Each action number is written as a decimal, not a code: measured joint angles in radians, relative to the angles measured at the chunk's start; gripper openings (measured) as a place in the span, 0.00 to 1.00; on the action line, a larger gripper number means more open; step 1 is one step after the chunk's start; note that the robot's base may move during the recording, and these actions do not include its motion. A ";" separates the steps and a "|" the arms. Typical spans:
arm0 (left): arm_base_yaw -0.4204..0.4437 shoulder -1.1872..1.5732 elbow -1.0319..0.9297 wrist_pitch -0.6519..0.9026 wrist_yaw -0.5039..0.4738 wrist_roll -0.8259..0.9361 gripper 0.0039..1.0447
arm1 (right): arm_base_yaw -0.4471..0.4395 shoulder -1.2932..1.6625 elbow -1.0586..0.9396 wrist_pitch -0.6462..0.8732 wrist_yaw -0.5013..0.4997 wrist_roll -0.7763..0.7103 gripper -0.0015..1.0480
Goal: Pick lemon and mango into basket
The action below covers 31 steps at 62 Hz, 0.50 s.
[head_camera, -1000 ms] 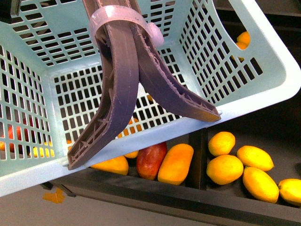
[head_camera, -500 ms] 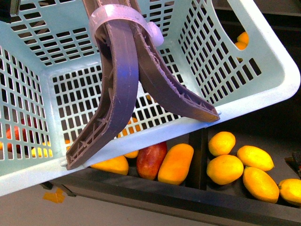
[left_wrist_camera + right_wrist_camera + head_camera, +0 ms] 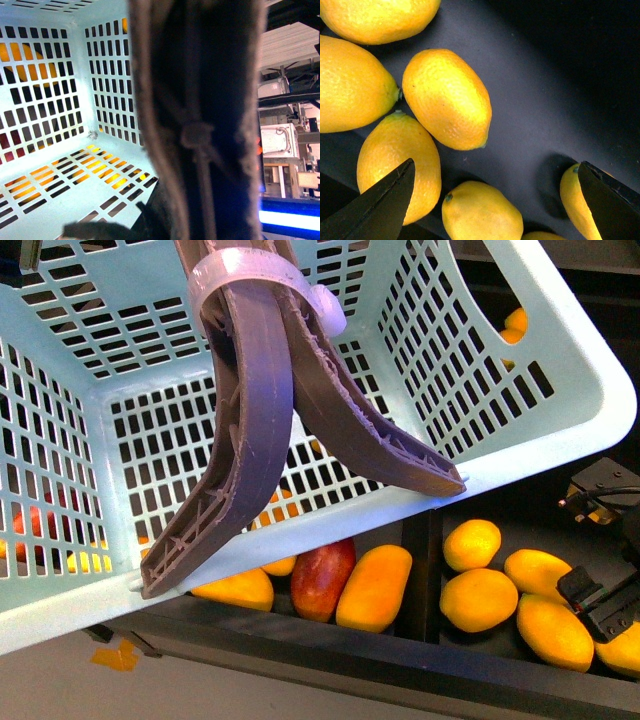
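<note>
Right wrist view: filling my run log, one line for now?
right gripper: open above lemons | basket: no fruit inside

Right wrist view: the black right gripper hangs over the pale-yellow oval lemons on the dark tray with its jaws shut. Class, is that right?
Wrong on the jaws. In the right wrist view the black right gripper hangs over the pale-yellow oval lemons on the dark tray with its jaws wide open.

bright, even light fills the basket (image 3: 60, 605) in the front view; its brown handle (image 3: 200, 125) looms blurred at the left wrist; a lemon (image 3: 447, 97) sits sharp, softly shadowed.
</note>
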 joint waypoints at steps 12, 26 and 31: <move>0.000 0.000 0.000 0.000 0.000 0.000 0.04 | 0.023 0.044 0.061 -0.040 -0.015 -0.018 0.92; 0.000 0.000 0.000 0.000 0.000 0.000 0.04 | 0.040 0.092 0.126 -0.074 -0.032 -0.028 0.92; 0.000 0.000 0.000 0.000 0.000 0.000 0.04 | 0.040 0.112 0.145 -0.084 -0.036 -0.033 0.92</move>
